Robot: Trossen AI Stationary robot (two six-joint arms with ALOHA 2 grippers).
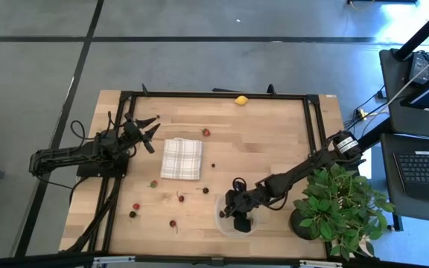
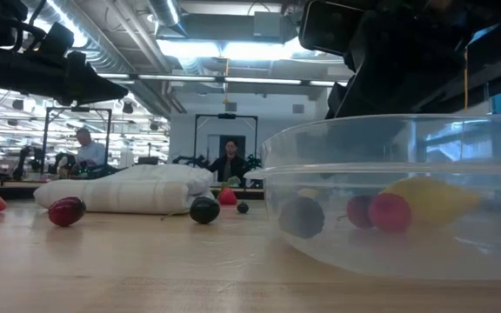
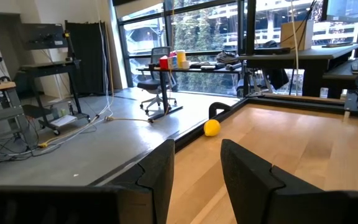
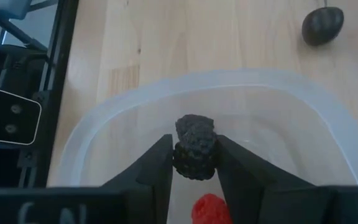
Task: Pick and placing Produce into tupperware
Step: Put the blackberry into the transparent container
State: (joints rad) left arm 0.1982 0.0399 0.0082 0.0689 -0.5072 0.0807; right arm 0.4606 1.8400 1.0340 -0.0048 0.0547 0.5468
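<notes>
The clear tupperware point(image 1: 220, 216) stands near the table's front edge, right of middle. In the low view it holds a dark berry point(image 2: 303, 216), a red berry point(image 2: 390, 211) and a yellow lemon point(image 2: 433, 198). My right gripper point(image 4: 194, 163) is over its inside, shut on a dark bumpy berry point(image 4: 195, 134). A red berry point(image 4: 209, 208) lies below it in the tupperware. Several red and dark berries point(image 1: 173, 222) lie scattered on the wood. Another lemon point(image 1: 241, 100) rests at the far edge. My left gripper point(image 1: 152, 128) stays at the left, open and level, with nothing between its fingers. My right gripper pinches the dark bumpy berry by its two sides point(image 4: 195, 163) between its two fingers. It slants down from the table's right side. The berry is lifted clear, inside the line of the tupperware's rim point(image 4: 104, 112).
A white-and-grey checked folded cloth point(image 1: 182, 158) lies left of middle. A leafy potted plant point(image 1: 341, 205) stands at the right front corner, close to my right arm. A black frame point(image 1: 214, 94) runs along the table's edges. People sit in the room beyond the table.
</notes>
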